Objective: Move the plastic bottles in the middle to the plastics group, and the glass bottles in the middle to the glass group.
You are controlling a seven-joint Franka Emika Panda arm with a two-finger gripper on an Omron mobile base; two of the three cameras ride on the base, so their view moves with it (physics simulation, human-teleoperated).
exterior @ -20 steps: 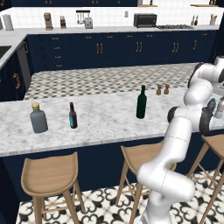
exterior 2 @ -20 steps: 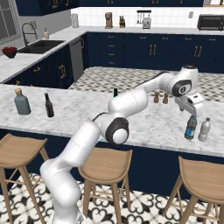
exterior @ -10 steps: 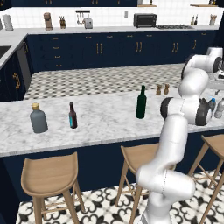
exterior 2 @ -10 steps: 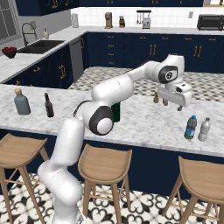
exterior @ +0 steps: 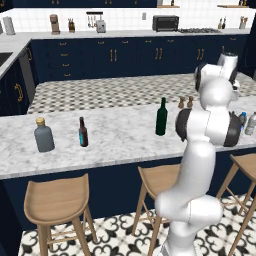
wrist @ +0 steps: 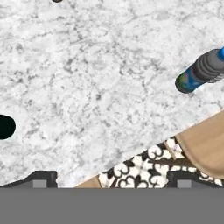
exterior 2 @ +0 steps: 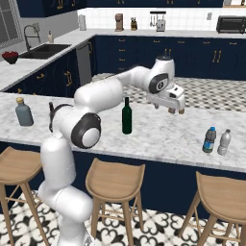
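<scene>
The tall dark green wine bottle (exterior 2: 127, 115) (exterior: 161, 117) stands mid-counter. My gripper (exterior 2: 169, 103) (wrist: 112, 179) hovers open over the marble, right of the wine bottle and left of the two small water bottles, with nothing between its fingertips. The blue-labelled bottle (exterior 2: 209, 140) (wrist: 201, 70) and the clear-grey one (exterior 2: 224, 142) stand side by side at the right end, partly behind the arm in the left base view. At the left end are the grey flask (exterior 2: 23, 112) (exterior: 44, 135) and the small brown bottle (exterior: 83, 132). A dark round shape (wrist: 5, 127) sits at the hand view's left edge.
Two small shakers (exterior: 181, 102) (exterior 2: 181, 111) stand at the back edge of the marble counter (exterior 2: 158, 137). Wooden stools (exterior 2: 115, 182) (wrist: 205, 144) line the front edge over a patterned floor. A sink (exterior 2: 45, 49) lies far left.
The arm has swung left and up, away from the two water bottles toward the middle of the counter. The bottles have stayed where they were.
</scene>
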